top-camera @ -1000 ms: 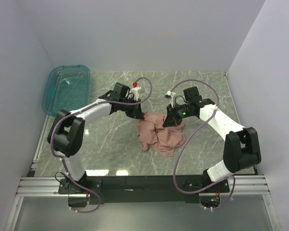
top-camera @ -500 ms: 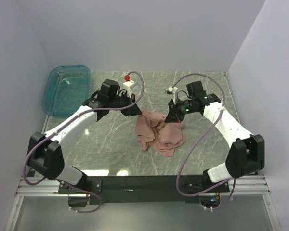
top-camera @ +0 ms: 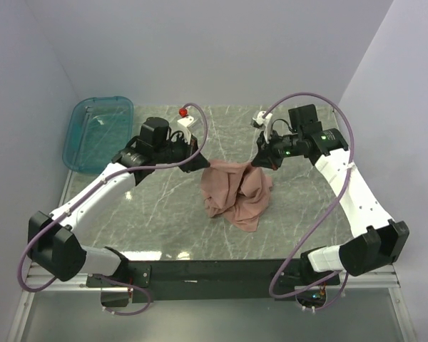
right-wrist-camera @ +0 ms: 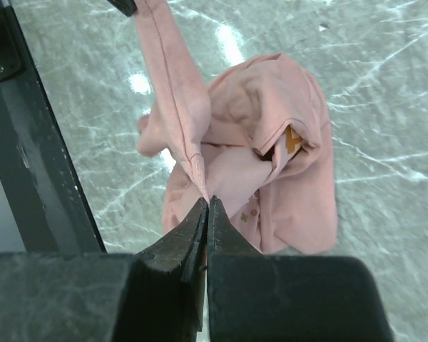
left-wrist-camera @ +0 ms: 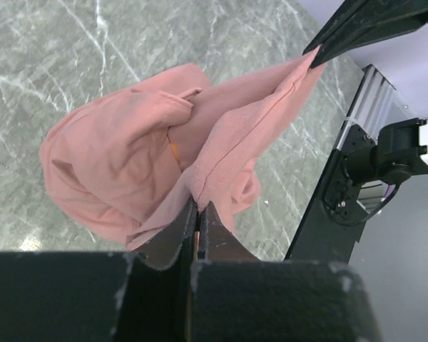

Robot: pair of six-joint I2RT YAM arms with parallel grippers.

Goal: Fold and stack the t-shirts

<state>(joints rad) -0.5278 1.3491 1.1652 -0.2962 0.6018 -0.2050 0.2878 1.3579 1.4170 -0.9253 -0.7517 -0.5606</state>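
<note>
while left pincer point(left-wrist-camera: 197, 216), right pincer point(right-wrist-camera: 207, 211) clamp, t-shirt point(top-camera: 237, 192) sags

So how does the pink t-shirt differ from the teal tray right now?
The t-shirt is dusty pink, opaque and crumpled. The tray is translucent teal and rigid, with an even, rounded outline.

The t-shirt is at mid-table, pinched along one edge between the left gripper and the right gripper, with its lower part bunched on the table. The tray lies at the far left corner, and neither gripper touches it.
</note>
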